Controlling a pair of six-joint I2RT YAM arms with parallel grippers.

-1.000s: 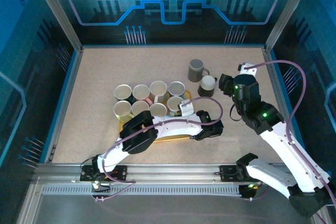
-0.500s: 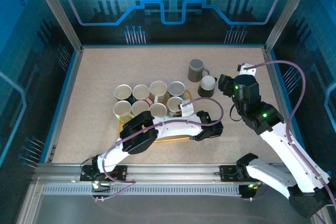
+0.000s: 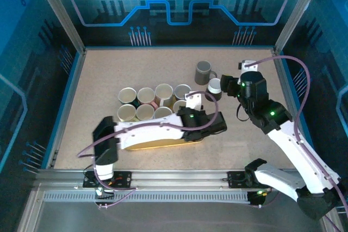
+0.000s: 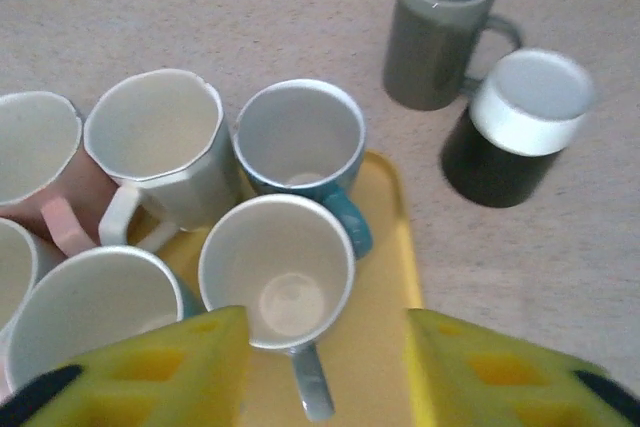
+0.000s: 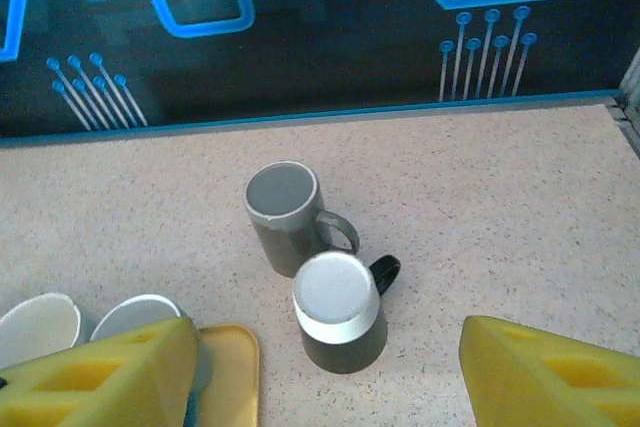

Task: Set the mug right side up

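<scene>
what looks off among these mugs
The dark mug with the white band stands upside down, its flat base facing up. The grey mug right beside it is upright, with its open mouth showing.

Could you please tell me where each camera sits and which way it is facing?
Top external: above, behind the bases, looking down at the table, left gripper and right gripper.
Left wrist: over the tray, looking forward and down; left fingers at bottom.
Right wrist: looking toward the back wall; right fingers at bottom.
All share the grey mug and upside-down mug.
</scene>
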